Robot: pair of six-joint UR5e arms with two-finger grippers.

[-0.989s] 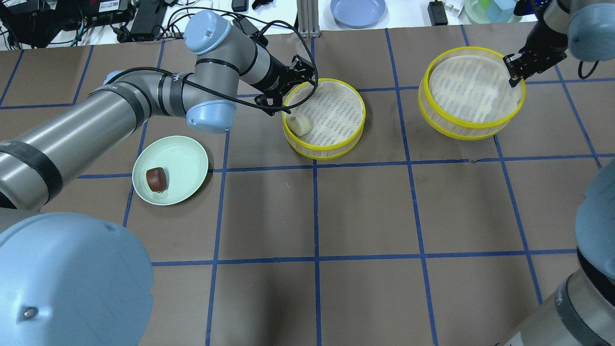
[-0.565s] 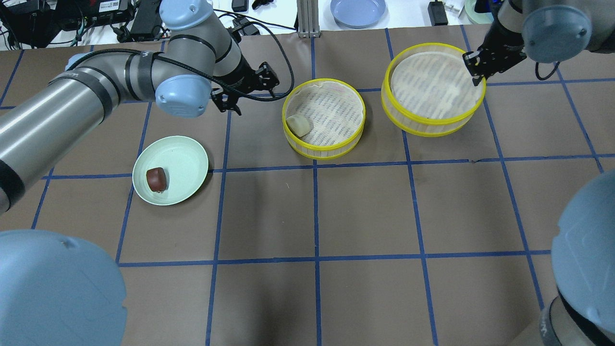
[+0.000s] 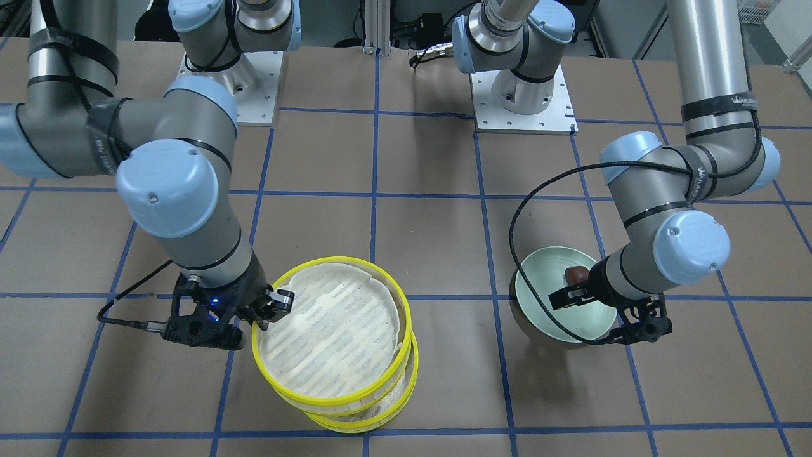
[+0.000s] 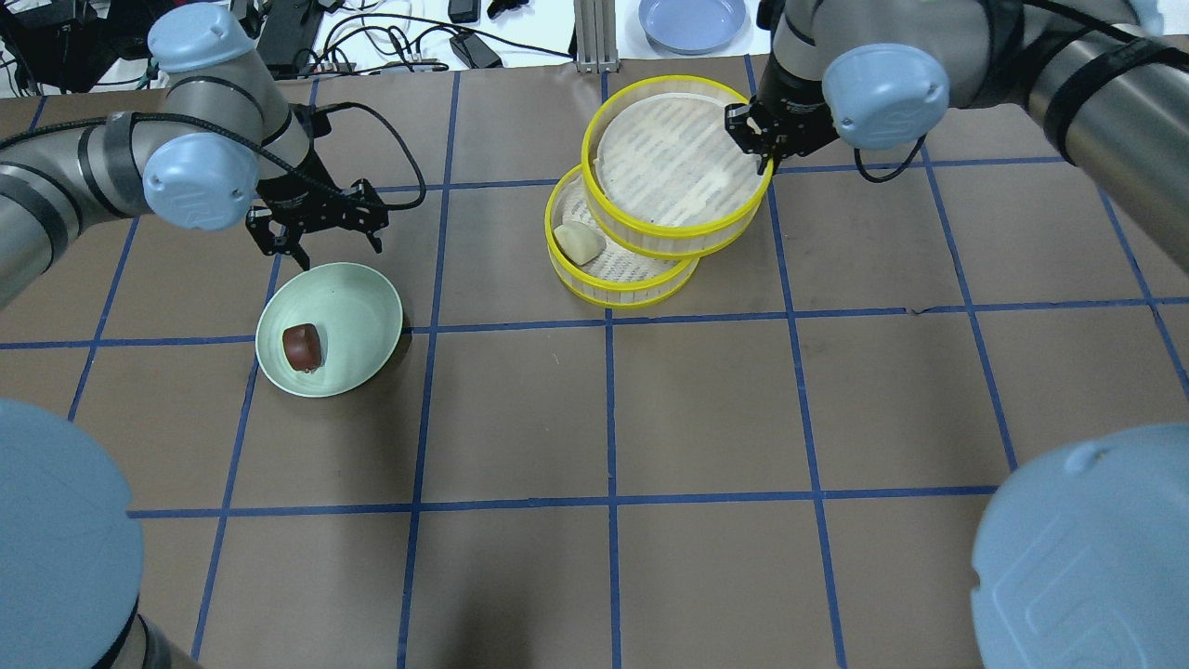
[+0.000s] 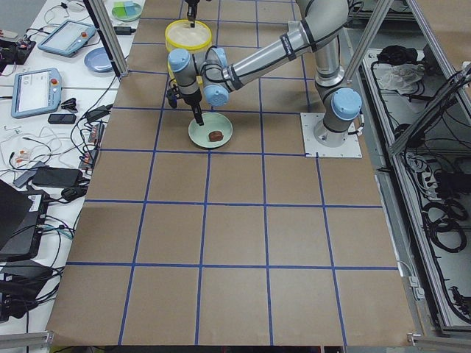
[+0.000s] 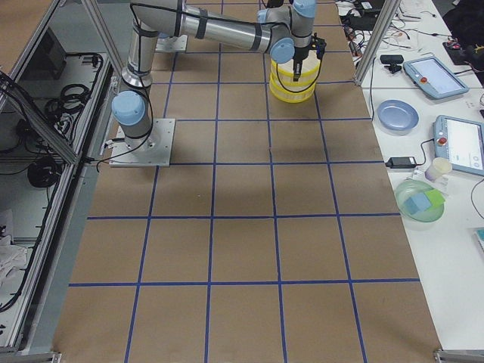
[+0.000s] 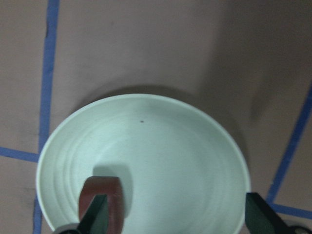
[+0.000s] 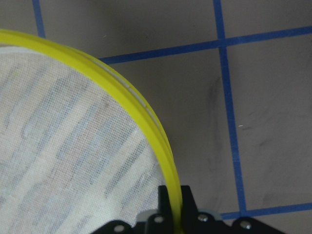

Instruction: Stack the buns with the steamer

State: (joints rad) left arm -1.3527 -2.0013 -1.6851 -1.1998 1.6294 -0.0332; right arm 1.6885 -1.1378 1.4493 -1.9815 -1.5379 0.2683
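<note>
**A:** Where are your buns?

**B:** The small cream-white puck bun (image 4: 578,243) sits at the left edge inside the lower yellow-rimmed round tray (image 4: 620,290), on its white mesh liner. The small dark reddish-brown puck bun (image 4: 302,346) lies on the pale green round plate (image 4: 358,311), left of its centre from overhead.

**A:** Anything around or in the way?

**B:** The upper yellow-rimmed tray (image 4: 664,158), same build, hangs over the lower one, offset to the far right. It covers most of the lower liner. All of it is on the brown table (image 4: 706,409) with its blue tape grid. A blue-grey plate (image 4: 692,20) sits well apart on the white bench.

**A:** Hidden bits?

**B:** In your front-facing view the upper tray hides the cream bun, and the left wrist half covers the brown one. I can't tell whether the trays touch.

**A:** Grippers?

**B:** Your right gripper (image 4: 760,158) pinches the upper tray's rim, one finger each side, opposite the cream bun. Your left gripper (image 4: 320,249) is spread wide and holds nothing, over the plate's far side. The brown bun is near it, untouched.
</note>
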